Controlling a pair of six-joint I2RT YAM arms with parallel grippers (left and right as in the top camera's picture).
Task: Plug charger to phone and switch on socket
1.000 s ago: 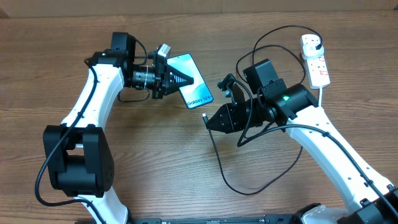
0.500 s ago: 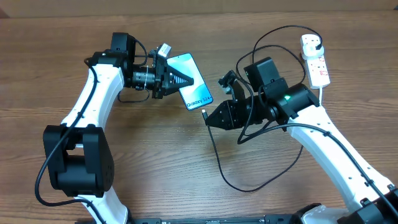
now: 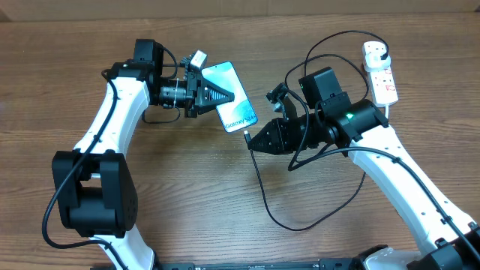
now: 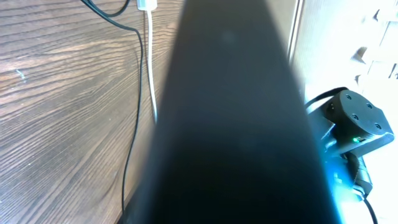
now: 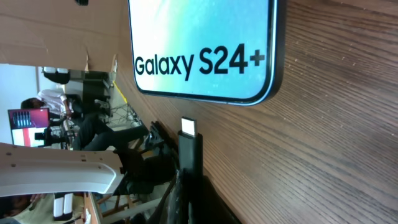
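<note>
The long thin black charger [image 5: 190, 155] points its small connector, silver tip [image 5: 188, 127] first, at the bottom edge of the slim dark-edged phone [image 3: 232, 106]. The phone has a cyan screen reading "Galaxy S24+". A narrow gap shows between tip and phone. The right claw [image 3: 253, 143] is clamped on the connector just behind the tip, below and right of the phone. The left claw [image 3: 227, 96] lies across the phone's screen from the left, fingers drawn to a point. It grips the phone. The phone is held above the brown wooden counter [image 3: 187, 195]. The small white oblong socket [image 3: 382, 79] sits well to the phone's right.
</note>
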